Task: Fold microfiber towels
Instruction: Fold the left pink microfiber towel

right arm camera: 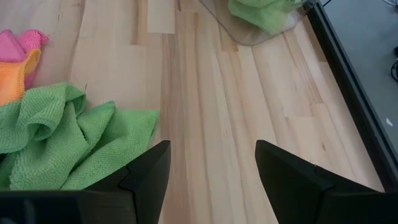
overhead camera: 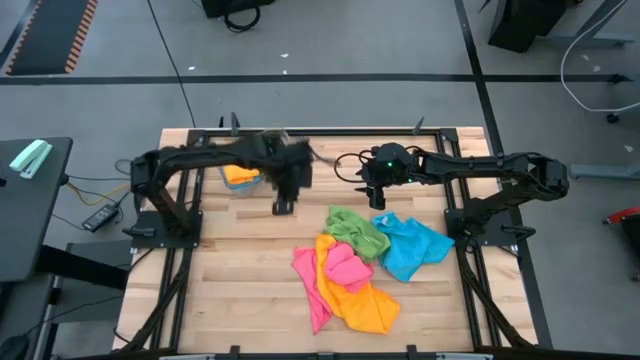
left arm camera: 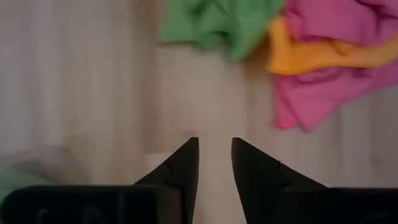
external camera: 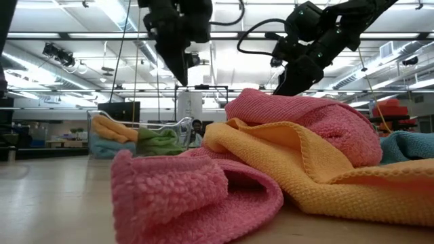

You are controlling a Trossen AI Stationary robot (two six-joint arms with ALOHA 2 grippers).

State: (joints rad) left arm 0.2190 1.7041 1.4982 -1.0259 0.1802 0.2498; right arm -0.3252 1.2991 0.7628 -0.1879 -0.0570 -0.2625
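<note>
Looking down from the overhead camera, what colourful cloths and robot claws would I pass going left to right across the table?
Clear bin → left gripper → pink towel → right gripper → blue towel.

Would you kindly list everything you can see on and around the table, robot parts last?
Loose towels: pink, orange, green, blue, heaped on the table's middle.
Clear bin: one, back left, holding folded orange, green and blue towels.
Table: one, pale wood.
Person: one, far behind, partly hidden.
Left gripper: dark, slightly open, empty, beside the bin.
Right gripper: dark, open, empty, above the green towel.
</note>
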